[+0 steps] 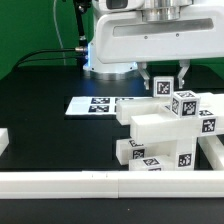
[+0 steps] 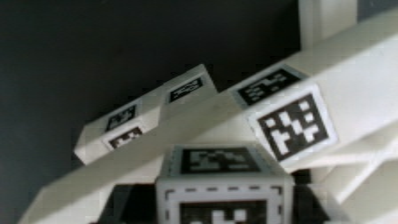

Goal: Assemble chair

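I see my tool (image 1: 171, 78) clenched on a tagged block (image 1: 165, 87) atop the chair (image 1: 165, 130) stack.

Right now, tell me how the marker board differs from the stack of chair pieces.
The marker board lies flat and low on the black table; the chair pieces are piled up tall against the white border rail. The marker board sits alone, apart from the arm; the chair pieces sit right under the gripper. The marker board is one thin sheet; the chair pieces are chunky blocks and slabs. Both are white and carry black-and-white square tags.

One marker board (image 1: 97, 104), one rail (image 1: 100, 183)
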You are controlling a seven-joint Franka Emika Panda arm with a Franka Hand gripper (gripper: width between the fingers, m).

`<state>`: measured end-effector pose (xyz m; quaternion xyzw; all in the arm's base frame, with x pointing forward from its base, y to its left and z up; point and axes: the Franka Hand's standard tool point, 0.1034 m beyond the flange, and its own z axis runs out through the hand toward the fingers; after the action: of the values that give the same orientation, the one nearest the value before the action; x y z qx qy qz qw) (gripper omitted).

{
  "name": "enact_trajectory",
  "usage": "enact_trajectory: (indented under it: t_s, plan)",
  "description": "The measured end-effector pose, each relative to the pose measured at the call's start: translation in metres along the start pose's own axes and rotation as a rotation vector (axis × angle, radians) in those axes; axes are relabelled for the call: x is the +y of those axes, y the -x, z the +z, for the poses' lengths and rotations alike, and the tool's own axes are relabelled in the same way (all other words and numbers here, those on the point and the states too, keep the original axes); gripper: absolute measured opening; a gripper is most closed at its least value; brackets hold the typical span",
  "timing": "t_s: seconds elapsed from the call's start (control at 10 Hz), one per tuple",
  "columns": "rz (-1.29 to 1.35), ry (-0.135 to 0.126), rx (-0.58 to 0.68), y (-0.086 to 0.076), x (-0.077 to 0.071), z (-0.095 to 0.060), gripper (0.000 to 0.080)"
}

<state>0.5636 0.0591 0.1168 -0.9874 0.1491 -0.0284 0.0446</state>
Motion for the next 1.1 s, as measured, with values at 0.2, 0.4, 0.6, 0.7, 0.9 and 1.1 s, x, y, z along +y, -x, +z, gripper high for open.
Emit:
enact_trajectory:
  t_s: [0.2, 0.4, 0.6, 0.7, 0.9, 1.1]
  plan:
    - [0.119, -0.002, -0.001, 0.0002, -0.0004, 0.0002, 0.0279]
    - [0.352, -0.007, 0.017, -0.0028, -0.0013, 0.0010, 0.0279]
    - [0.538, -0.033, 0.029, -0.0073, 0.0021, 0.0010, 0.0279]
    - [0.713, -0.051, 0.023, -0.0080, 0.0014, 0.0014, 0.0281]
    - [0.926, -0.084, 0.016, -0.0096, -0.0012, 0.0016, 0.0281]
    - [1.060, -0.100, 0.004, -0.0093, -0.0038, 0.0016, 0.0281]
